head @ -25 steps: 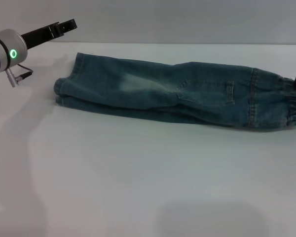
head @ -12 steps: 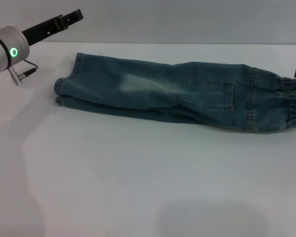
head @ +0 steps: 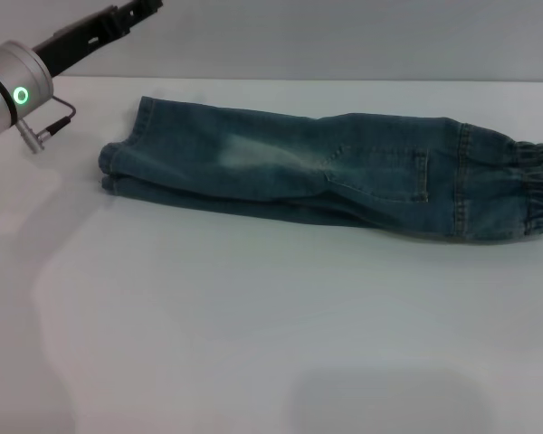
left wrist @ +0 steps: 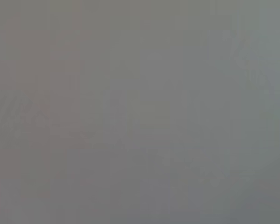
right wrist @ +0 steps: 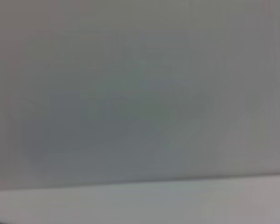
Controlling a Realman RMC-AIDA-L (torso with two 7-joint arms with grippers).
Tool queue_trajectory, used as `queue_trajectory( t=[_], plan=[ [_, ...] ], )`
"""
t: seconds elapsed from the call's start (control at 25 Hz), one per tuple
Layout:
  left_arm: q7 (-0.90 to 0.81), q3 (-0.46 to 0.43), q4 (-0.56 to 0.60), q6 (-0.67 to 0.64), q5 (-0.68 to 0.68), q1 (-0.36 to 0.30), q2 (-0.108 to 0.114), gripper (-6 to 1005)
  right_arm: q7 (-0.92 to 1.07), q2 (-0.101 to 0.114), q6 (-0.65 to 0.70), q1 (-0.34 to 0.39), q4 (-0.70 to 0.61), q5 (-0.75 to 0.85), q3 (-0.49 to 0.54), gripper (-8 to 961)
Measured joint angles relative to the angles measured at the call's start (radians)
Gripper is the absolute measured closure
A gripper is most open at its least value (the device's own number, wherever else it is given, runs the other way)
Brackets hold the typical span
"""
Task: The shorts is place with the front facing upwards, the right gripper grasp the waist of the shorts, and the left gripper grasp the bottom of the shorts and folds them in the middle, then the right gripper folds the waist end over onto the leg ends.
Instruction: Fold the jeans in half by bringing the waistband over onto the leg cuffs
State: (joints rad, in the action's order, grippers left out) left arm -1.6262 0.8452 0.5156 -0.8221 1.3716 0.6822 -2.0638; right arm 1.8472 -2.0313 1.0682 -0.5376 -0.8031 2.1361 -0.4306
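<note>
Blue denim shorts [head: 326, 167] lie folded lengthwise on the white table [head: 271, 325] in the head view. Their elastic waist [head: 538, 185] points right and the leg ends [head: 118, 167] point left. A stitched pocket [head: 385, 172] faces up. My left gripper [head: 140, 7] hangs raised at the top left, above and behind the leg ends, apart from the cloth. The right gripper is out of view. Both wrist views show only plain grey and white surface.
The left arm's silver wrist [head: 14, 90] with a green light sits at the far left edge. Bare white table [head: 253, 362] stretches in front of the shorts.
The left gripper has risen and drifted right, away from the leg ends. The dark tip of the right gripper by the waist has withdrawn past the right edge. The shorts stay put.
</note>
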Motion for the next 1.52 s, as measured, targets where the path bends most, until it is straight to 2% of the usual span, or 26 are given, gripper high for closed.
queue_trajectory(
  t=[0.2,0.4,0.52,0.64,0.76,1.16,1.52],
  plan=[
    [0.138,0.000,-0.032,-0.082,-0.099,-0.003,-0.002,159,-0.051,-0.004,0.089,0.013,-0.014,-0.170,-0.036,504],
    [0.301,0.000,-0.070,-0.196,-0.201,-0.004,-0.003,159,-0.109,-0.006,0.116,-0.014,0.066,-0.185,-0.173,504],
    [0.351,0.000,-0.091,-0.220,-0.245,-0.006,-0.003,159,-0.155,-0.018,0.112,-0.030,0.126,-0.186,-0.216,504],
    [0.367,0.000,-0.099,-0.224,-0.256,-0.006,-0.002,159,-0.178,-0.029,0.111,-0.029,0.157,-0.186,-0.221,504],
    [0.373,0.000,-0.099,-0.224,-0.256,-0.003,-0.002,159,-0.181,-0.032,0.103,-0.011,0.169,-0.186,-0.217,504],
    [0.379,-0.006,-0.098,-0.227,-0.260,0.011,-0.002,160,-0.194,-0.024,0.019,0.068,0.170,-0.187,-0.182,504],
    [0.373,-0.002,-0.098,-0.223,-0.271,0.011,-0.004,160,-0.196,-0.026,-0.018,0.080,0.159,-0.188,-0.151,504]
  ],
)
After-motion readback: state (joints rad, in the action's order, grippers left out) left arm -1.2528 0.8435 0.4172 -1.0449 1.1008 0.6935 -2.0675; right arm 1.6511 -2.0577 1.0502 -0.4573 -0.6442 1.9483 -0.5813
